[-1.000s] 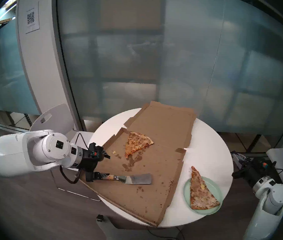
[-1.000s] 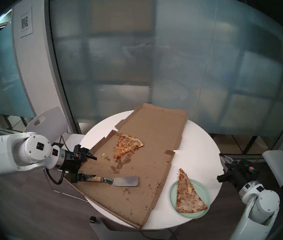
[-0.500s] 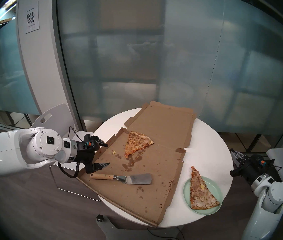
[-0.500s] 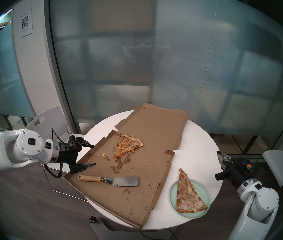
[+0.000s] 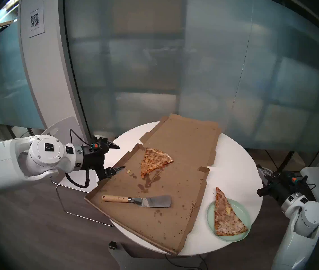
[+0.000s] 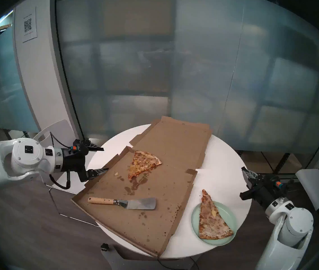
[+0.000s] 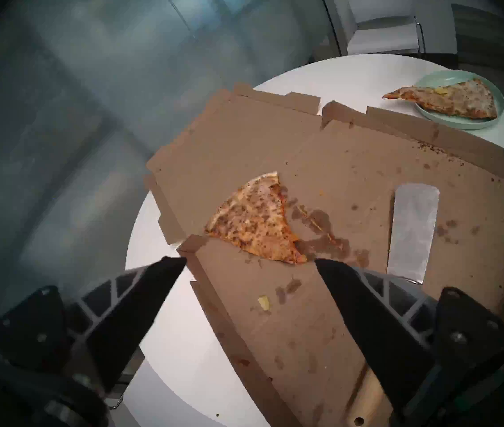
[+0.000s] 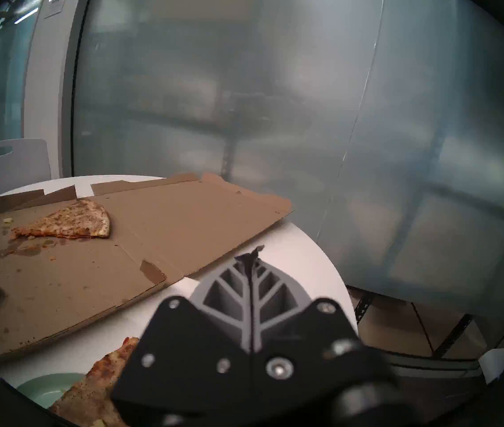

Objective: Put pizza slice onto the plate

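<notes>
The long pale pizza slice [image 5: 227, 218] lies on the mint-green plate [image 5: 243, 207] at the table's near right, its tip overhanging the far rim. Both also show in the left wrist view, the pizza slice [image 7: 448, 101] on the plate [image 7: 435, 77]. My left gripper [image 5: 122, 157] hangs open and empty over the left edge of the pizza box, well away from the plate. My right gripper [image 5: 262, 169] is shut with nothing in it, just off the table's right edge behind the plate; its fingertips [image 8: 256, 253] press together.
A flattened brown pizza box [image 5: 174, 220] covers most of the round white table [image 5: 232, 156]. On it lie a shorter orange slice [image 5: 153, 161] and a wooden-handled metal spatula [image 5: 139, 200]. A white chair [image 5: 63, 127] stands at the left and frosted glass behind.
My left gripper has let go of the spatula handle, opened wide, and drawn up and back toward the far left. The spatula stays flat on the box. The right arm has shifted only slightly.
</notes>
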